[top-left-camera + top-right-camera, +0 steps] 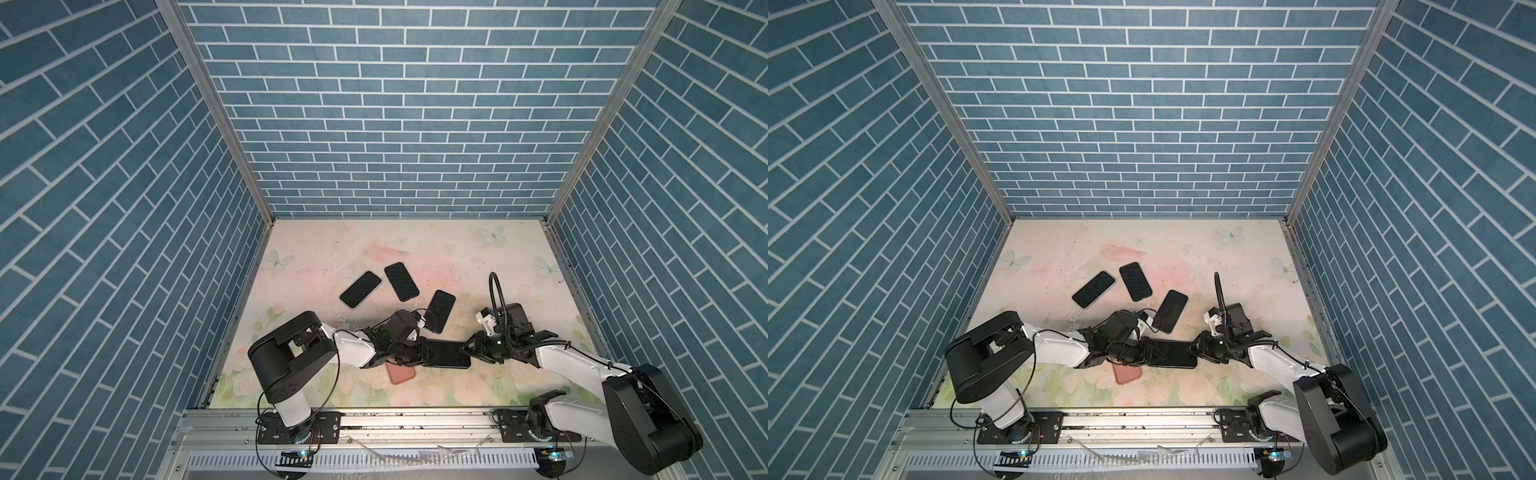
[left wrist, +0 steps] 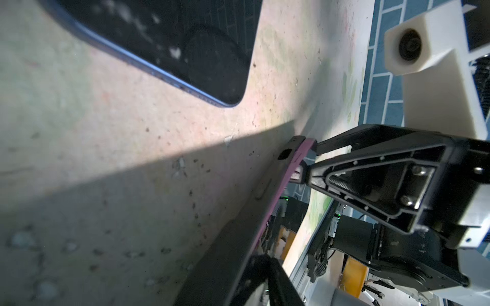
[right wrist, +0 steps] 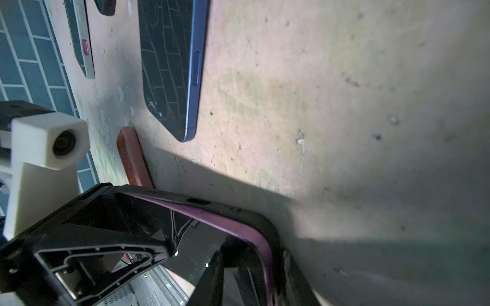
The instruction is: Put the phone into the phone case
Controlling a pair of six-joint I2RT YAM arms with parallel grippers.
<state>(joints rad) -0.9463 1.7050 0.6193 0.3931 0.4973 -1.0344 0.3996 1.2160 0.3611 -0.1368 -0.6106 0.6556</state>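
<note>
A pink case (image 1: 401,374) lies nearest on the floral table (image 1: 457,257). Just behind it, the left gripper (image 1: 424,353) and right gripper (image 1: 465,351) clamp opposite ends of the purple-edged phone (image 1: 446,353), jaws narrowed onto it. Its rim sits partly inside a black case (image 3: 238,209). Spare phones (image 1: 401,281) lie beyond.

Both arms extend low toward the centre. Left gripper (image 1: 424,354) and right gripper (image 1: 466,347) face each other, each clamped on one end of the phone (image 1: 448,354).
</note>
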